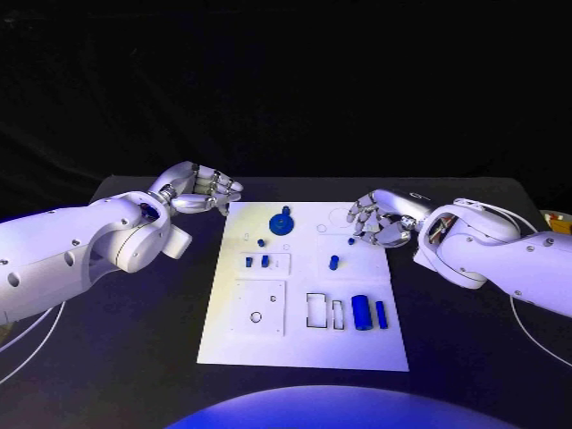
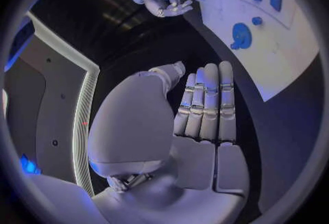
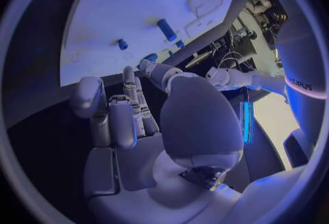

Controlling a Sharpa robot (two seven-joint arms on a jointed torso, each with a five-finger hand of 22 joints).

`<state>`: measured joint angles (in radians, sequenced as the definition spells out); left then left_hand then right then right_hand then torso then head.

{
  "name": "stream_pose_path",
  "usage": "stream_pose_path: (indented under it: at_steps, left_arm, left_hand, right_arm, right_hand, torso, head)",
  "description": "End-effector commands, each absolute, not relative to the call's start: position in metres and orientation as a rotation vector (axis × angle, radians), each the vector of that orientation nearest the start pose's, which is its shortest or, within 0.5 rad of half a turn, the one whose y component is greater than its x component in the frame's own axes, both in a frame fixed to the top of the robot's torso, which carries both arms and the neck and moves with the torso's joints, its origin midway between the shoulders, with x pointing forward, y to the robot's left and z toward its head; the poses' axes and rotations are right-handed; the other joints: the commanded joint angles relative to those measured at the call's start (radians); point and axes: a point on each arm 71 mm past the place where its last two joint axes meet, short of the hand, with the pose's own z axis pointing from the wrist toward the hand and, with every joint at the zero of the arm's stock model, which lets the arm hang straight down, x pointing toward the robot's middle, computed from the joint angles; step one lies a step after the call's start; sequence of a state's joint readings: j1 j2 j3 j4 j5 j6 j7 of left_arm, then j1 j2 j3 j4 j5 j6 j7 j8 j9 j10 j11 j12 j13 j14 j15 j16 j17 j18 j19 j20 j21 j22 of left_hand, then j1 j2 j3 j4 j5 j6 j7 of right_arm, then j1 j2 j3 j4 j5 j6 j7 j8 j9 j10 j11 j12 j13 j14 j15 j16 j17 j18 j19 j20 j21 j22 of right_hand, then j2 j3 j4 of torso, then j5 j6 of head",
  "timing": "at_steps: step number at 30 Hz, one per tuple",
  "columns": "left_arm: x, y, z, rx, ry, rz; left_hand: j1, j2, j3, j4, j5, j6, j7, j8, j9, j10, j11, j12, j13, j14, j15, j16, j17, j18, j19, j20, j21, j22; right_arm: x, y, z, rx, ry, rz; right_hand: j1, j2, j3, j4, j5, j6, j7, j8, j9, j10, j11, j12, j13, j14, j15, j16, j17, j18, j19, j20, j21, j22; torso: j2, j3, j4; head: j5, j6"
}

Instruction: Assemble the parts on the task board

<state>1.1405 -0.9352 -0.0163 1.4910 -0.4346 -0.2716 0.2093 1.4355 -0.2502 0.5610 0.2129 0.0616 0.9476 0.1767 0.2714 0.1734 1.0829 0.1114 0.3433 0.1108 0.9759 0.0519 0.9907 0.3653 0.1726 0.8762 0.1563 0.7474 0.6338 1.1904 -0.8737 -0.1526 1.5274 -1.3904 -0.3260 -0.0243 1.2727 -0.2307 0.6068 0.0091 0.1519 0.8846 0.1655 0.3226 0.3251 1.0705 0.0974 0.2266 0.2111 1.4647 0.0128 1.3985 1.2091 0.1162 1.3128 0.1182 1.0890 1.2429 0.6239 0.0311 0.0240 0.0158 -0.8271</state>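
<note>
1. The left hand [image 1: 198, 190] hangs over the black table [image 1: 131, 357] just off the far left corner of the task board [image 1: 364, 353]. Its fingers lie straight and side by side, and it holds nothing.
2. The right hand [image 1: 382, 217] sits at the board's right edge, near the far end. Its fingers are loosely curled with gaps between them, and it is empty.
3. The parts lie untouched on the board: a round blue disc [image 1: 281, 223] toward the far edge, small blue pegs [image 1: 334, 263] mid-board, and a fat blue cylinder [image 1: 362, 313] with a slimmer one [image 1: 382, 315] toward the near right corner.
4. Risk, as I judge it: the small pegs closest to the right hand could be knocked over or rolled away by a curled finger on approach.
5. The cylinders look likely to roll if nudged sideways.
</note>
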Motion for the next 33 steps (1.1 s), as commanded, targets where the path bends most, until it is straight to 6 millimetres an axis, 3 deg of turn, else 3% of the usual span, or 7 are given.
stream_pose_path:
  at_steps: [1, 7, 16, 33]
  left_arm:
    - [0.482, 0.258, -0.2, -1.058, 1.525, -1.427]
    - [0.48, 0.255, -0.199, -1.085, 1.508, -1.473]
    - [0.478, 0.257, -0.198, -1.098, 1.498, -1.479]
    - [0.478, 0.262, -0.199, -1.115, 1.506, -1.456]
  left_hand:
    - [0.0, 0.01, -0.012, -0.002, -0.001, 0.007, 0.0, 0.009, 0.002, -0.009, 0.003, 0.009, 0.0, -0.011, 0.004, -0.049, -0.021, 0.01, -0.005, 0.005, -0.044, -0.03]
    - [-0.001, 0.012, -0.018, -0.001, -0.002, 0.006, 0.001, 0.012, 0.002, -0.01, 0.004, 0.011, -0.003, -0.011, 0.006, -0.082, -0.034, 0.01, -0.001, 0.009, -0.072, -0.051]
    - [-0.002, 0.011, -0.023, -0.001, -0.002, 0.004, 0.005, 0.012, 0.002, -0.014, 0.007, 0.01, -0.004, -0.01, 0.008, -0.091, -0.038, 0.01, 0.003, 0.01, -0.083, -0.059]
    - [0.001, 0.011, -0.026, -0.003, -0.002, -0.002, 0.009, 0.01, 0.0, -0.019, 0.01, 0.009, -0.005, -0.008, 0.01, -0.098, -0.04, 0.01, 0.008, 0.011, -0.091, -0.066]
  right_arm:
    - [0.464, -0.207, -0.233, -0.361, 1.824, 0.519]
    - [0.465, -0.197, -0.231, -0.425, 1.778, 0.455]
    - [0.467, -0.188, -0.232, -0.464, 1.76, 0.416]
    - [0.465, -0.182, -0.245, -0.482, 1.797, 0.421]
  right_hand:
    - [-0.002, -0.009, -0.002, -0.009, -0.004, 0.022, 0.006, -0.005, -0.002, -0.011, 0.007, -0.009, -0.007, 0.029, 0.008, 0.005, 0.0, -0.007, 0.007, 0.003, 0.007, 0.003]
    - [-0.005, -0.012, 0.001, -0.014, -0.002, 0.026, 0.011, -0.011, -0.005, -0.013, 0.011, -0.024, -0.023, 0.028, 0.011, 0.006, 0.0, -0.01, 0.016, 0.005, 0.021, 0.014]
    - [-0.01, -0.015, -0.001, -0.015, -0.003, 0.029, 0.013, -0.015, -0.006, -0.018, 0.014, -0.035, -0.034, 0.029, 0.014, 0.007, 0.002, -0.012, 0.018, 0.007, 0.026, 0.018]
    - [-0.009, -0.004, 0.003, -0.022, -0.009, 0.068, 0.001, -0.006, -0.003, 0.004, 0.007, -0.043, -0.054, 0.031, 0.01, 0.014, 0.012, -0.017, 0.034, 0.007, 0.056, 0.041]
  torso:
    - [0.001, -0.0009, 0.0009]
    - [0.002, 0.0015, 0.0003]
    - [0.003, 0.0012, -0.0006]
    - [0.004, 0.0031, -0.0001]
  head:
    - [-0.005, 0.001]
    - [-0.003, 0.0]
    - [-0.003, -0.003]
    - [0.003, -0.01]
